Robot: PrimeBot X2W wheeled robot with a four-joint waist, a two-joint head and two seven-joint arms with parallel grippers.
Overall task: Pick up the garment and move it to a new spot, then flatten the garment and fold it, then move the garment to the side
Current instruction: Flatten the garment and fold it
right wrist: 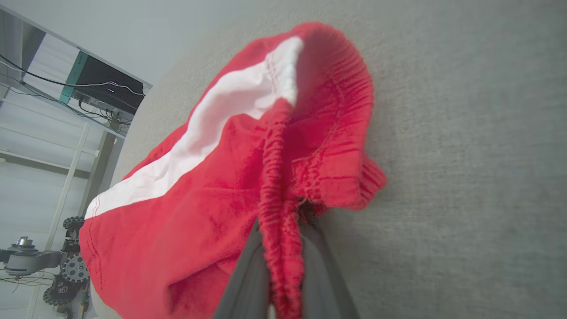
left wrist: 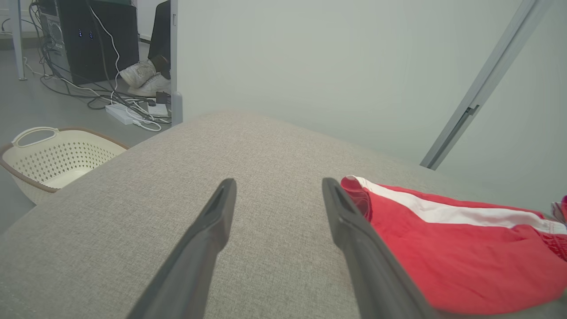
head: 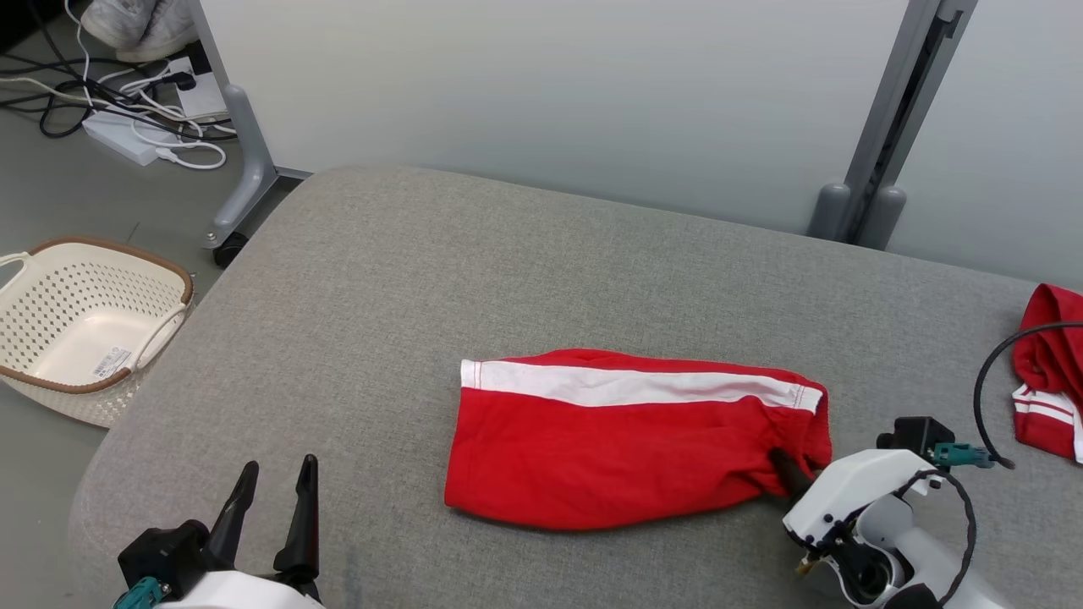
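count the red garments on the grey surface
2: red shorts with a white stripe at the centre; a bunched red-and-white garment at the head view's right edge, partly cut off.

basket point(head: 85, 288): on floor point(head: 51, 194) | power strip point(head: 123, 135): among cables point(head: 51, 93) | shoes point(head: 140, 25): beyond cables

surface point(head: 338, 296) free left of garment point(head: 626, 440), clothes point(head: 1049, 372) right

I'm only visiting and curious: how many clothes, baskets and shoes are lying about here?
Red clothes: 2, the shorts mid-table and a bundle at the right edge
Baskets: 1, a cream basket on the floor
White shoes: 2, on the floor by the cables
Total: 5
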